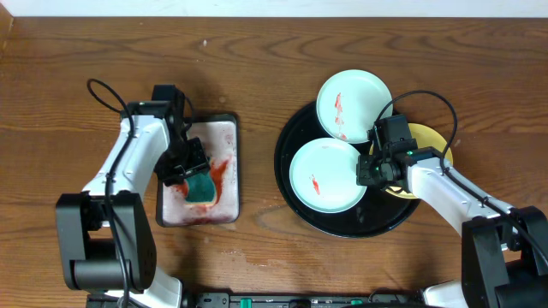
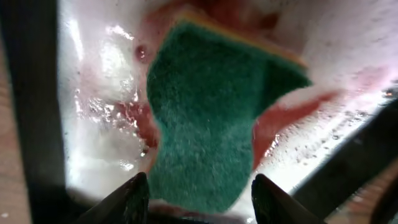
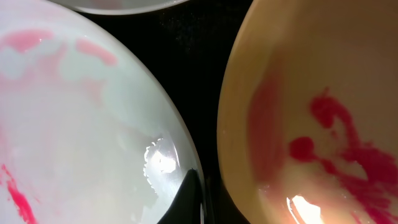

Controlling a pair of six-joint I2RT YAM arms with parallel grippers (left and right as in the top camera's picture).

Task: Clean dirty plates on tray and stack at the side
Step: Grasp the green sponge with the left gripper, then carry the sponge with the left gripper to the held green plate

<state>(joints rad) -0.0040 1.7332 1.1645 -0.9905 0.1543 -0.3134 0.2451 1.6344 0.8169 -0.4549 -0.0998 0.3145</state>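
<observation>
Half-open, the left gripper (image 2: 202, 194) straddles the soapy sponge (image 2: 205, 106), seemingly to grasp it; the shut right gripper (image 1: 373, 168) rests between dirty plates (image 1: 324, 176).

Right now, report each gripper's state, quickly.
Left gripper: jaws astride the green sponge; grip cannot be told.
Right gripper: shut, pinching the pale plate's rim, between the pale plate and the yellow plate.

Both arms are the same build: the left arm (image 1: 128, 158) and right arm (image 1: 441, 184) have glossy white shells, chunky black joints and black cylinder bases. A thin black cable (image 1: 98, 90) loops off each. The left claw (image 1: 190, 168) and right claw (image 1: 375, 168) are black with tapered fingertips (image 2: 134, 196).
</observation>
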